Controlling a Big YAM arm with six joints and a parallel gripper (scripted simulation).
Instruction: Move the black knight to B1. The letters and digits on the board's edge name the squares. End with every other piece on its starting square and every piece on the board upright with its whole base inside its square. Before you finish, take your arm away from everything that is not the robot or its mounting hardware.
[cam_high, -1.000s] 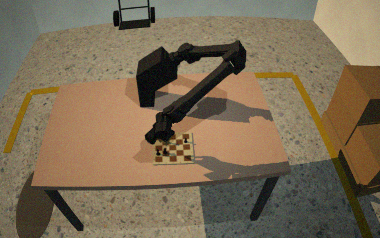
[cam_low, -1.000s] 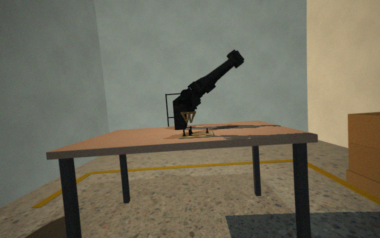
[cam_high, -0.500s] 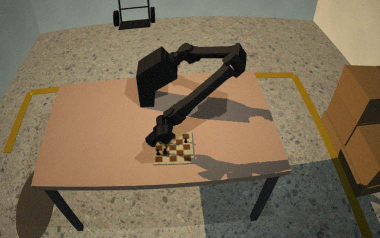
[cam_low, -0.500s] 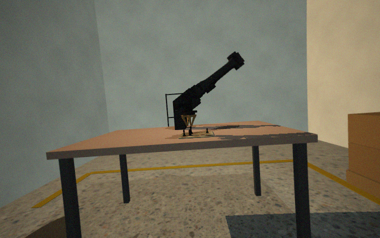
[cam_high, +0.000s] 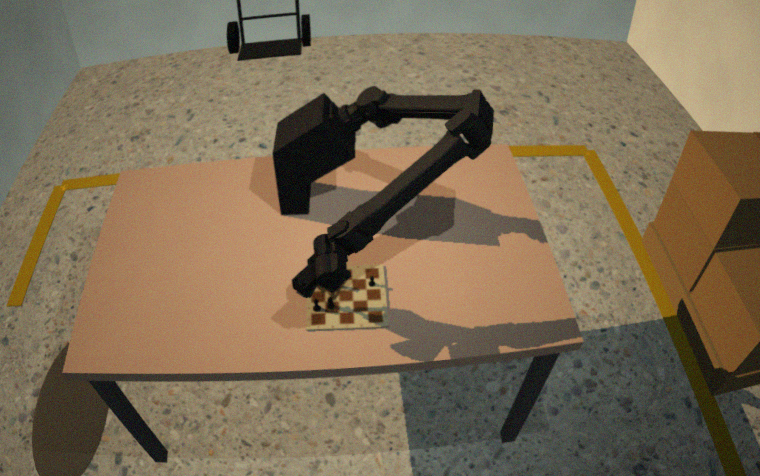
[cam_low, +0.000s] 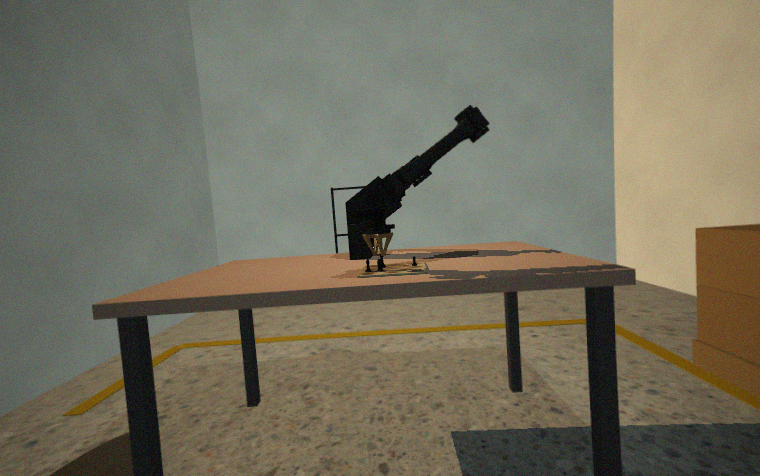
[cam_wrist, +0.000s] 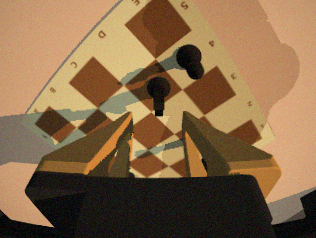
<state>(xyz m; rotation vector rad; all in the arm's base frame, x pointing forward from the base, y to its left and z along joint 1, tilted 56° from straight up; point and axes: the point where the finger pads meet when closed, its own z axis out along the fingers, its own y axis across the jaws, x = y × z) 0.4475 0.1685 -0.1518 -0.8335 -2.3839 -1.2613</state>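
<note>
A small chessboard (cam_high: 348, 298) lies on the table in front of the arm; it also shows in the wrist view (cam_wrist: 156, 74). Four black pieces stand on it: two close together near its left edge (cam_high: 316, 305) (cam_high: 330, 303), one at the far right (cam_high: 371, 278) and one mostly hidden by the gripper. I cannot tell which is the knight. My gripper (cam_high: 329, 292) hangs low over the left part of the board, fingers partly apart with nothing between them (cam_wrist: 157, 120). One piece (cam_wrist: 158, 90) stands just beyond the fingertips, another (cam_wrist: 190, 61) a little farther. In the exterior view the gripper (cam_low: 379, 246) hovers just above the pieces.
The arm's base block (cam_high: 305, 151) stands at the table's back centre. Cardboard boxes (cam_high: 712, 252) stand on the floor to the right, and a hand truck (cam_high: 268, 33) at the far wall. Yellow tape (cam_high: 33, 241) marks the floor around the table.
</note>
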